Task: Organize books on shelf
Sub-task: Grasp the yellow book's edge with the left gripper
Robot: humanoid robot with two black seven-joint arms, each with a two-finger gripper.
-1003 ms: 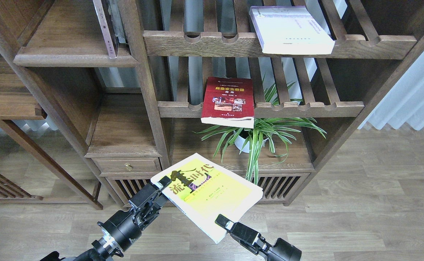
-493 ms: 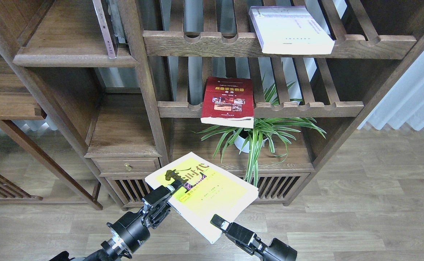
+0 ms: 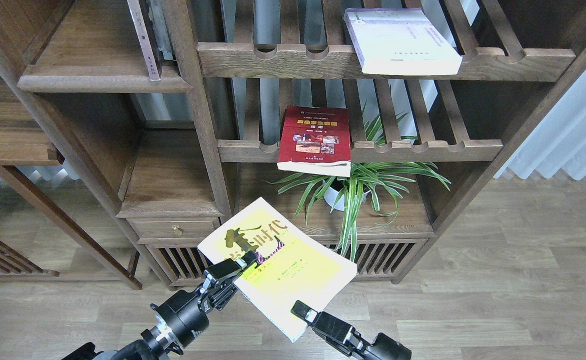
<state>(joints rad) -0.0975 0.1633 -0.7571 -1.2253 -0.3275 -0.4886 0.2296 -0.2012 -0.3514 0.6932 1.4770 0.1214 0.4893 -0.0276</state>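
Note:
A yellow-green and white book (image 3: 285, 267) with black characters hangs tilted in the air in front of the bookcase's lowest part. My left gripper (image 3: 240, 269) is shut on its left edge, one finger lying on the cover. My right gripper (image 3: 300, 311) reaches the book's near edge with one finger on the cover; its other finger is hidden. A red book (image 3: 315, 137) lies flat on the middle slatted shelf, overhanging the rail. A white book with a purple edge (image 3: 403, 42) lies on the upper slatted shelf. The solid dark-brown shelf (image 3: 87, 82) is at the upper left.
A thin book (image 3: 145, 42) stands upright on the solid shelf by the post. A potted spider plant (image 3: 353, 192) fills the bay under the red book. A small drawer (image 3: 175, 229) sits at lower left. Wood floor and a pale curtain (image 3: 568, 135) lie to the right.
The yellow-green book has shifted left and slightly up, its far corner rising. My left gripper has slid further in along the book's edge; my right gripper has followed a little to the left.

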